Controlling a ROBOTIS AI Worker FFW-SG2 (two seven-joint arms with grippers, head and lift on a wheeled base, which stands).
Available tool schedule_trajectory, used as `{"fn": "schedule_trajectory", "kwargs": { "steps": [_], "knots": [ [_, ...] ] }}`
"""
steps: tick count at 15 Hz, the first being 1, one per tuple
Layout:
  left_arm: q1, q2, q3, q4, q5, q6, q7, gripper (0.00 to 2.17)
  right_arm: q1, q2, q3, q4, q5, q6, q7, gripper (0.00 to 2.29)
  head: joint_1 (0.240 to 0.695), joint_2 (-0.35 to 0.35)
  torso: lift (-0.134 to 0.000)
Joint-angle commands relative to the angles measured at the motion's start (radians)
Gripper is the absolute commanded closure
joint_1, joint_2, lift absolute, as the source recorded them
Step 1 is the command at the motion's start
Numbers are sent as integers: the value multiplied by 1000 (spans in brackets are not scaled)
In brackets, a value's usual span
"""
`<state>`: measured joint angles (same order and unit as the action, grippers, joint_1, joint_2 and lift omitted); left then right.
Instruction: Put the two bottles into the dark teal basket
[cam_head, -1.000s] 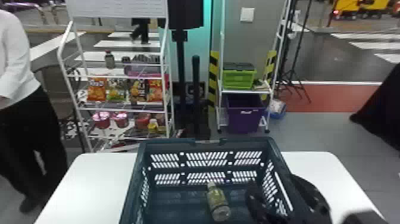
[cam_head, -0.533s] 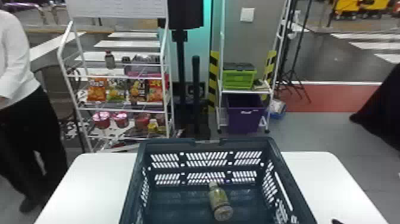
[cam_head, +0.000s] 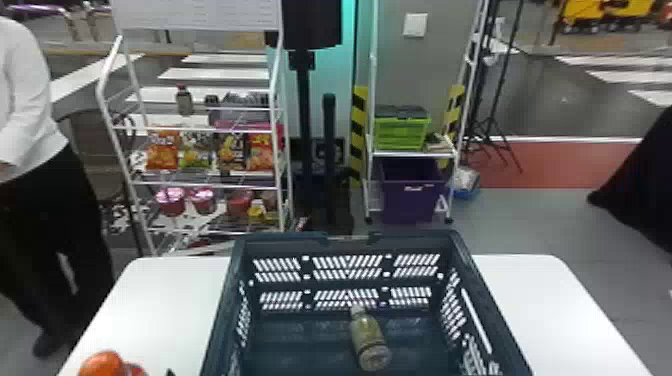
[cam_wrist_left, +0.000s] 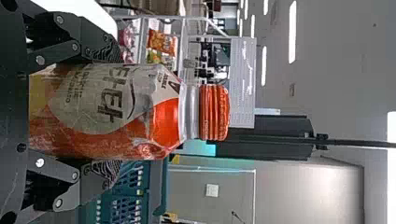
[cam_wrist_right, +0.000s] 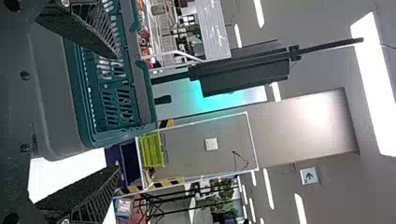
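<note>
I'm pinching orange-capped bottle (cam_wrist_left: 140, 112) upright in left gripper (cam_wrist_left: 106, 112), left of dark teal basket (cam_head: 420, 237); right gripper (cam_wrist_right: 114, 112) is hanging empty, spread. Other bottle (cam_head: 369, 340) is lying inside. Second placement is seemingly pending, needing lift, rightward carry, lowering.

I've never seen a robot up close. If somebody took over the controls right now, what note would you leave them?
Left gripper: shut around the orange-capped bottle, held upright, to the left of the basket.
Right gripper: open, nothing between its fingers.
Done: one bottle lies on its side in the basket, which stands on the white table.
Left to do: get the orange-capped bottle into the basket. I'd probably lift it over the side wall and set it down clear of the first.
</note>
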<state>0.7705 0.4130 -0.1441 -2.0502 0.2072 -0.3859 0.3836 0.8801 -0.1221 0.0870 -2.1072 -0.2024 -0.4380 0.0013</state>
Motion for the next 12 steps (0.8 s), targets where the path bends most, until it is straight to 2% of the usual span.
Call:
{"fn": "schedule_trajectory", "kwargs": {
  "steps": [1, 4, 6, 8, 12],
  "knots": [
    [-16, 0, 57, -122, 8, 177, -9, 2148, 23, 2, -12, -2, 0, -17, 0, 33, 499, 0, 0],
    [-62, 3, 69, -274, -28, 401, -6, 2148, 54, 4, -35, -8, -8, -44, 0, 33, 499, 0, 0],
    [-129, 10, 61, -346, -28, 575, -9, 2148, 65, 6, -41, -8, -11, -50, 0, 33, 499, 0, 0],
    [-244, 53, 8, -378, -9, 747, -11, 2148, 65, 4, -41, -7, -12, -50, 0, 33, 499, 0, 0],
    [-517, 27, -101, -367, 29, 1174, -104, 2148, 76, 12, -41, 6, -15, -63, 5, 33, 499, 0, 0]
  ]
}}
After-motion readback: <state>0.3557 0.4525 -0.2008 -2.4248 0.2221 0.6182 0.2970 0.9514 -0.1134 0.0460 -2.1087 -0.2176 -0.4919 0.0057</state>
